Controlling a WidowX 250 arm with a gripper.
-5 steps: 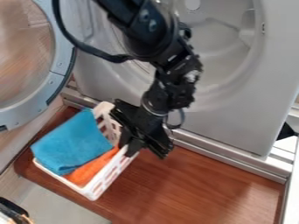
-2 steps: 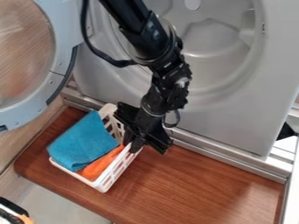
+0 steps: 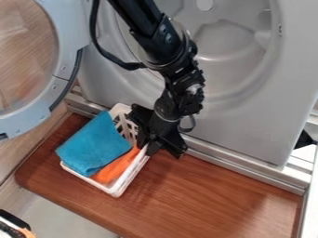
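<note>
Right now my gripper (image 3: 148,145) pinches the basket (image 3: 116,191) by its right rim; the basket extends toward the view's lower left, with blue (image 3: 93,145) and orange cloths (image 3: 115,168) inside.

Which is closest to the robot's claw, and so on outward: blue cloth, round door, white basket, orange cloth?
1. White basket: its rim meets the gripper.
2. Orange cloth: inside, by that rim.
3. Blue cloth: inside, farther left in the picture.
4. Round door: the picture's upper left.

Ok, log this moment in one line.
gripper: holding rim of white basket | basket: over wooden surface, contact unclear | inside: blue cloth, orange cloth
</note>
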